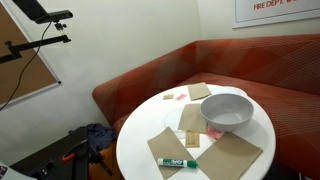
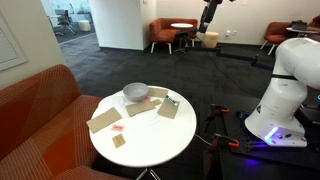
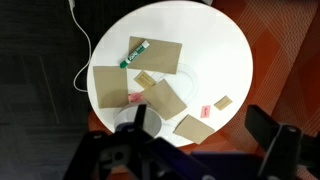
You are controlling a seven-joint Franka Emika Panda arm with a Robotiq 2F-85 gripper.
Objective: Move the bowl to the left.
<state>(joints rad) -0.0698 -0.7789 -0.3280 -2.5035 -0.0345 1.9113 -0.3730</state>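
The pale grey-white bowl (image 1: 227, 110) stands on the round white table (image 1: 140, 140), on the side nearest the red sofa. It shows in both exterior views (image 2: 136, 92). In the wrist view the bowl (image 3: 127, 125) lies at the table's lower edge, partly hidden behind one finger. My gripper (image 3: 203, 140) is open and empty. It hangs high above the table, and its dark fingers frame the lower part of the wrist view. The gripper is in sight in both exterior views.
Several brown paper napkins (image 3: 160, 58), a green marker (image 3: 134, 53) and small pink slips (image 3: 207, 109) lie on the table. A red sofa (image 1: 150, 85) curves behind it. The white robot base (image 2: 285, 90) stands beside the table. A white cable (image 3: 80, 60) runs over the floor.
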